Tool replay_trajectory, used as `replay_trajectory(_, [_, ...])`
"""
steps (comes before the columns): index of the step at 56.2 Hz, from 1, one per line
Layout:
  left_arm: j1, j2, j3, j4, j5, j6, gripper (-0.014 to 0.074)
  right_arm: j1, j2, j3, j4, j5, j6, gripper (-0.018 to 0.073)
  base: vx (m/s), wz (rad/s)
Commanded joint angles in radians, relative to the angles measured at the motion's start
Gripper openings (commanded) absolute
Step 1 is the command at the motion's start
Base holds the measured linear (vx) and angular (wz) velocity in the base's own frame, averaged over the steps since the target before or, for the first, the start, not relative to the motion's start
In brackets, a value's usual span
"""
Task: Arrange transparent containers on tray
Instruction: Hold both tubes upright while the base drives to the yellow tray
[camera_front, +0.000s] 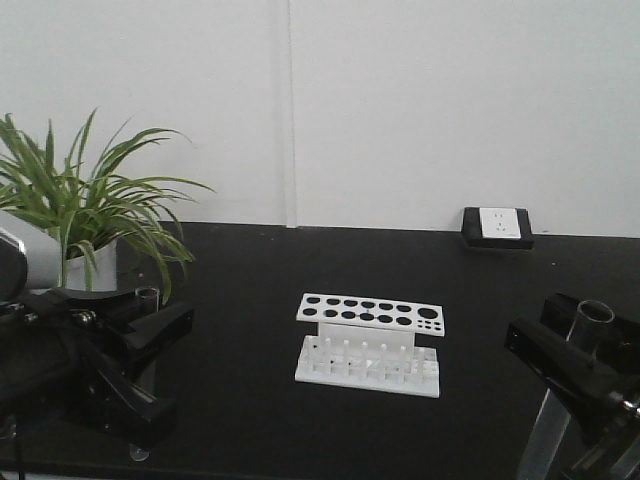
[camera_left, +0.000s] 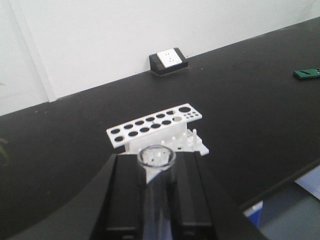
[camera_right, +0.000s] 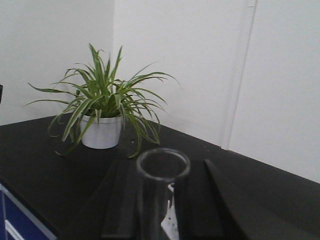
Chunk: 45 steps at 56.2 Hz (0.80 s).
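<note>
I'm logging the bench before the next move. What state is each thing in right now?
left gripper: shut on the left test tube.
right gripper: shut on the right test tube.
left test tube: held about upright, looks empty.
right test tube: held leaning, looks empty.
rack: standing, every hole empty.
socket: nothing plugged in.

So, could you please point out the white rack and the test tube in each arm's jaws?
white rack (camera_front: 370, 310): front view, its holed top plate.
left test tube (camera_left: 157, 200): left wrist view, clear wall below rim.
right test tube (camera_right: 162, 202): right wrist view, clear wall below rim.
</note>
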Motion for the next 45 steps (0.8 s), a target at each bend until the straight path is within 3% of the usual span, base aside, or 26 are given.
replay_trajectory(1, [-0.007,-0.012,-0.030,-0.006,-0.071,-0.010,-0.0001,-0.002,-0.008,-0.031,0.016,-0.042,-0.003,-0.0011,-0.32,0.22])
replay_trajectory(45, [-0.006,-0.012,-0.030,-0.006,-0.069,-0.010,-0.0001,-0.002,-0.008,-0.031,0.016,-0.042,-0.003,-0.0011,-0.34,0.38])
